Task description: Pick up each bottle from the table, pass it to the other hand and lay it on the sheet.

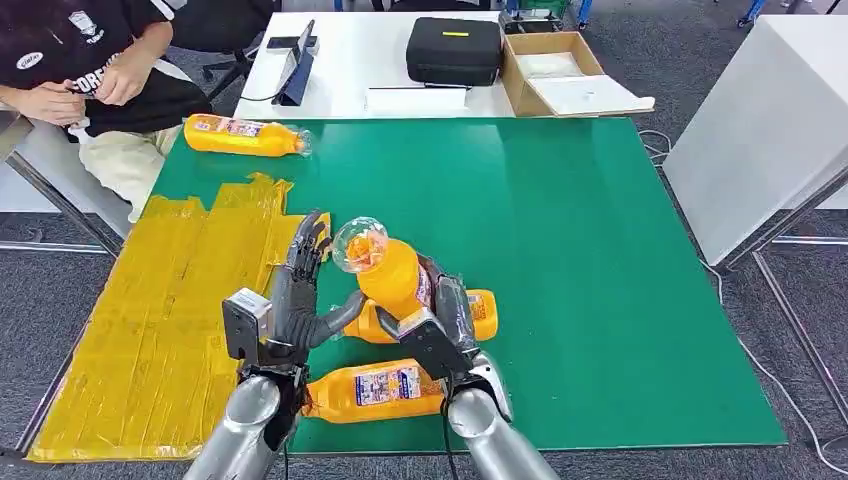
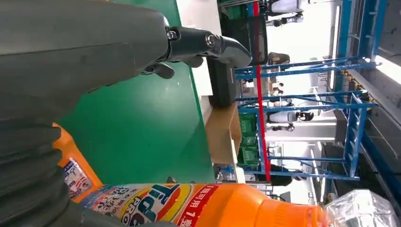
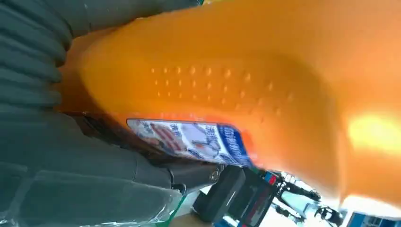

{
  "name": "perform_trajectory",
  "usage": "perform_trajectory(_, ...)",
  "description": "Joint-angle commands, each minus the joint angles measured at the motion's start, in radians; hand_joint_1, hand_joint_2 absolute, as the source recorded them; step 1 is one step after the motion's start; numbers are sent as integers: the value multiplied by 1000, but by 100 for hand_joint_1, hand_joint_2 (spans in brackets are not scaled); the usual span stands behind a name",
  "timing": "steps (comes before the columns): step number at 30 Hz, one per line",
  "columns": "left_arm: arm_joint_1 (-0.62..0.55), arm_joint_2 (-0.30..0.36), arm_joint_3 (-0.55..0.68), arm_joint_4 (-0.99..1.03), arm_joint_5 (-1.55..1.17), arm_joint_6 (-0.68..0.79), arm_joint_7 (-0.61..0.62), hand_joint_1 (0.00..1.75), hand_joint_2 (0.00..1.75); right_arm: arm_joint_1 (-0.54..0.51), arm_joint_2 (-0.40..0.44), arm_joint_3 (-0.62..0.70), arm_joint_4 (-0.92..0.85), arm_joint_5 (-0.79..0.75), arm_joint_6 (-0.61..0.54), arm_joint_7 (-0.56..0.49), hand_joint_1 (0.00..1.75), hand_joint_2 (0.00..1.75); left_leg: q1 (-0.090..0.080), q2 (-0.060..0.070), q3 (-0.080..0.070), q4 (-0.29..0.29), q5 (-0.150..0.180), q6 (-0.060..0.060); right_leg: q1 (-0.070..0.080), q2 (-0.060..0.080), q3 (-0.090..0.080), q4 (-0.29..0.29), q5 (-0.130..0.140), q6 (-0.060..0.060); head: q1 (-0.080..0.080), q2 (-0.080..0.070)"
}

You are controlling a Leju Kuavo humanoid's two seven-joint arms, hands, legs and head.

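The right robot hand (image 1: pixel 443 325) grips an orange bottle (image 1: pixel 385 268) raised above the green tabletop (image 1: pixel 560 250); the left robot hand (image 1: pixel 300 300) waits beside it, fingers spread, holding nothing; two bottles (image 1: pixel 375 390) lie below; another bottle (image 1: pixel 240 135) lies beyond the yellow sheet (image 1: pixel 170 310)

Orange bottle (image 1: pixel 392 275) raised, three bottles lying on green table (image 1: pixel 560 250), yellow sheet (image 1: pixel 170 320).

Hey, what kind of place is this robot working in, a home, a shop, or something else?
Probably a lab or workshop test area: blue metal racking in the background, a green work table with white tables behind it, and a black equipment case beside a cardboard box.
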Motion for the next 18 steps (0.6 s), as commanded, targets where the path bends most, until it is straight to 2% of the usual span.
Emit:
perform_trajectory(1, -72, 3, -44, 103, 11, -1, 15, 0, 175, -81, 17, 68, 138, 65, -23, 28, 175, 175, 2, 0, 3, 0, -1, -4, 1, -1, 4, -1, -1, -2, 0, 0)
perform_trajectory(7, -99, -5, -45, 122, 22, -3, 26, 0, 175, -145, 53, 89, 215, 116, -58, 49, 175, 175, 1, 0, 2, 0, 0, -3, 1, -1, 2, 0, 0, -2, 0, 0)
perform_trajectory(11, -99, -1, -44, 120, 56, -96, 71, 0, 175, -199, 76, 112, 285, 164, -128, 51, 175, 175, 1, 0, 2, 0, 0, -4, 1, -1, 2, 0, 0, -2, 0, 0)
perform_trajectory(18, -97, 0, -23, 104, 74, -145, 89, 0, 175, -237, 86, 149, 314, 180, -140, 57, 175, 175, 1, 0, 3, 0, 0, -4, 1, -1, 3, 0, -1, -2, 0, 0)
